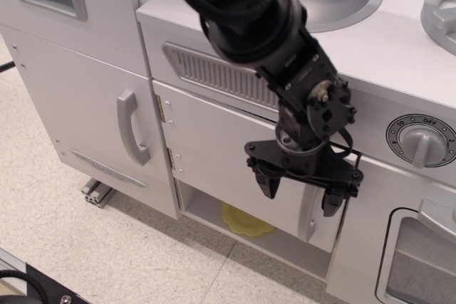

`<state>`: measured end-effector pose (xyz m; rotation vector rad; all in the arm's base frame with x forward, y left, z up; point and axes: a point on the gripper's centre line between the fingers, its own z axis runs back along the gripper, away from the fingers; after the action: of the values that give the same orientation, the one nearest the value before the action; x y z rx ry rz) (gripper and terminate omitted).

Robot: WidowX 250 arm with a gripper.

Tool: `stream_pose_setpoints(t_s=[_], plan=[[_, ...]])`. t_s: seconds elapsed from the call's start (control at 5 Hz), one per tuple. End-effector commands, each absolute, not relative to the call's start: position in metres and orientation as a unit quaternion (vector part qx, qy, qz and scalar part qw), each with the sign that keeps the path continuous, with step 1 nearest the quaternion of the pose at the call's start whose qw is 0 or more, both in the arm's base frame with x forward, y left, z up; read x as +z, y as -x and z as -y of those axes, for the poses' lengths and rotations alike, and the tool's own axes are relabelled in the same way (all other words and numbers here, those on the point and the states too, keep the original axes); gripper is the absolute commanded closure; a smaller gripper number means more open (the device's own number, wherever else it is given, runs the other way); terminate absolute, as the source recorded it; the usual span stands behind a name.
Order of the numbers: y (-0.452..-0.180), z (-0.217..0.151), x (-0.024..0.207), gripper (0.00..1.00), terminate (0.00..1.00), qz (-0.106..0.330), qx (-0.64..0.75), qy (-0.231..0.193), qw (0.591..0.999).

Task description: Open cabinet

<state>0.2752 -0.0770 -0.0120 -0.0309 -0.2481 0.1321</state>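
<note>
My gripper [300, 189] spread wide, holding nothing, in front of cabinet [228, 158] door. Handle [309, 213] between my fingers, near right one. Door cracked open a little; yellow thing [242, 220] on shelf below. Grab and pull not yet done.

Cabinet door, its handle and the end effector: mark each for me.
cabinet door [221, 154], observation image, bare middle of the flat panel.
handle [308, 215], observation image, lower part of the curved grip.
end effector [299, 191], observation image, midway between its fingertips.
</note>
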Motion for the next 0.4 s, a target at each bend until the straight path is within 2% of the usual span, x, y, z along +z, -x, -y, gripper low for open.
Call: stream_pose_setpoints(t_s=[0.0,0.2], plan=[[-0.2989,0.0864,-0.0216,0.0,0.0,0.172,0.044,0.003,0.984],[-0.3056,0.084,-0.0262,0.0,0.0,0.179,0.047,-0.008,0.983]])
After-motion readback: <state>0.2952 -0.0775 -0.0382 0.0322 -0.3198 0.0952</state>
